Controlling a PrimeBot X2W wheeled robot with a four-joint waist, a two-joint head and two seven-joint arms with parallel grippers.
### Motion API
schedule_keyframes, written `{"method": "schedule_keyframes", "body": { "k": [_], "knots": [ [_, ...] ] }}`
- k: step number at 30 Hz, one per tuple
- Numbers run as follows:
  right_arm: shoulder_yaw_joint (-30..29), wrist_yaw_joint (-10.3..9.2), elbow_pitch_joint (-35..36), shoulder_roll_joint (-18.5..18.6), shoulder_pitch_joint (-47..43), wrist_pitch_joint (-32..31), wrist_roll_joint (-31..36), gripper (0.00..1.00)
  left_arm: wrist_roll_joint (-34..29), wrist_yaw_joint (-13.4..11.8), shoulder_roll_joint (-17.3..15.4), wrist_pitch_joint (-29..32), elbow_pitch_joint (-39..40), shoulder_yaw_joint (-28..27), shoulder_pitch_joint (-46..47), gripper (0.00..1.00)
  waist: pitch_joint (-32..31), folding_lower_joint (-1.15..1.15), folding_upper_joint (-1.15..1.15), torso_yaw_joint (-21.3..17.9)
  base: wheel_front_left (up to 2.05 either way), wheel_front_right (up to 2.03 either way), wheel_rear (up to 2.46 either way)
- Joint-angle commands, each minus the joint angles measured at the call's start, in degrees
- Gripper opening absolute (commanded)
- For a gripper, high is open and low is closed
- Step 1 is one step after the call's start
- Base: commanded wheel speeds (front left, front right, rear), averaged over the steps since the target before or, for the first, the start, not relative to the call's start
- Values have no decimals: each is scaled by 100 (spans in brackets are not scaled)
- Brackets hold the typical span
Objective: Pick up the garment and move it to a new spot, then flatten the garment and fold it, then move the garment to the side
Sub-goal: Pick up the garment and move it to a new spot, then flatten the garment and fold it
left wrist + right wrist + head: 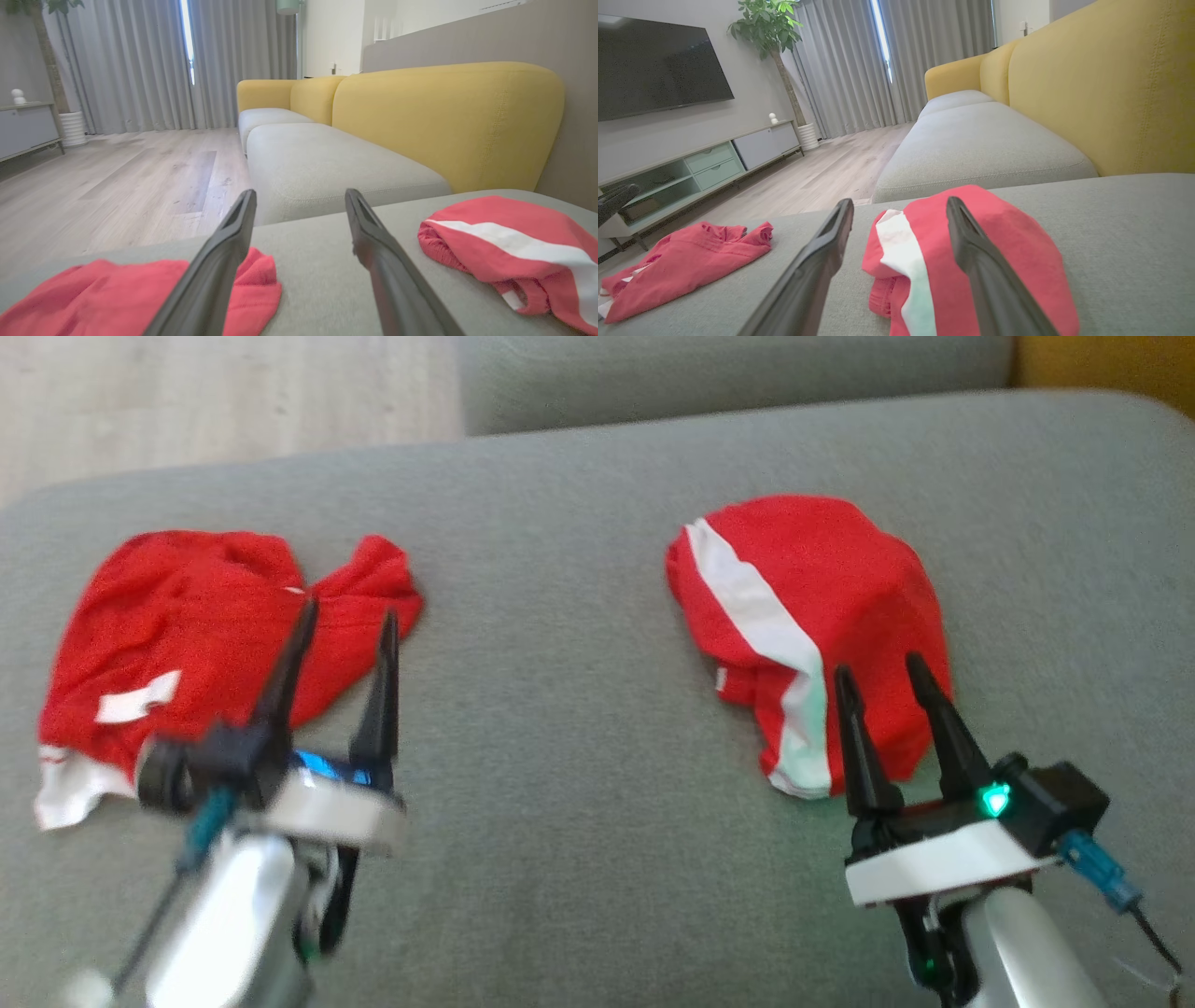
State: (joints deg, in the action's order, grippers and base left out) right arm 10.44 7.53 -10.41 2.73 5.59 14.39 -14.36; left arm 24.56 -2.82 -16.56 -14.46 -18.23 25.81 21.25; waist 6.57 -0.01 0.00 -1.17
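My left gripper [349, 612] is spread wide and empty. Its fingers are over the near edge of the crumpled red garment [159, 625], which lies just ahead and to the left on the grey cushion [579, 663]. My right gripper [878, 667] is also wide open, holding nothing. The red garment with the white stripe [840, 579] lies directly beyond its fingertips.

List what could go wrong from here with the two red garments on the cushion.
1. The crumpled garment and the striped garment look alike, with an open pincer near each: left pincer, right pincer. The arms might grab different pieces.
2. The striped garment is bunched in layers, so a pinch may lift only the top one.
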Motion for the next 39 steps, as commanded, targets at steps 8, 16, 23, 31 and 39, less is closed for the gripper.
{"method": "schedule_keyframes", "body": {
  "k": [8,16,23,31,39],
  "knots": [
    [156,-4,30,15,-157,61,43,100,-389,-141,275,-52,773,-648,-1093,100,-299,1,0,252,0,0,0],
    [211,-4,-25,15,-167,61,32,100,-691,63,661,-53,919,-996,-1314,100,-306,1,0,241,0,0,0],
    [261,-4,-1096,15,9,21,255,100,-861,294,811,-53,773,-1175,-1301,100,-247,1,0,311,0,0,0],
    [140,-4,-2127,15,487,-273,388,100,-990,514,987,-53,592,-1267,-1221,100,-85,1,0,471,0,0,0],
    [145,-4,-2934,15,898,-636,308,100,-1093,631,1149,-53,529,-1343,-1134,100,100,1,0,618,0,0,0]
  ]
}}
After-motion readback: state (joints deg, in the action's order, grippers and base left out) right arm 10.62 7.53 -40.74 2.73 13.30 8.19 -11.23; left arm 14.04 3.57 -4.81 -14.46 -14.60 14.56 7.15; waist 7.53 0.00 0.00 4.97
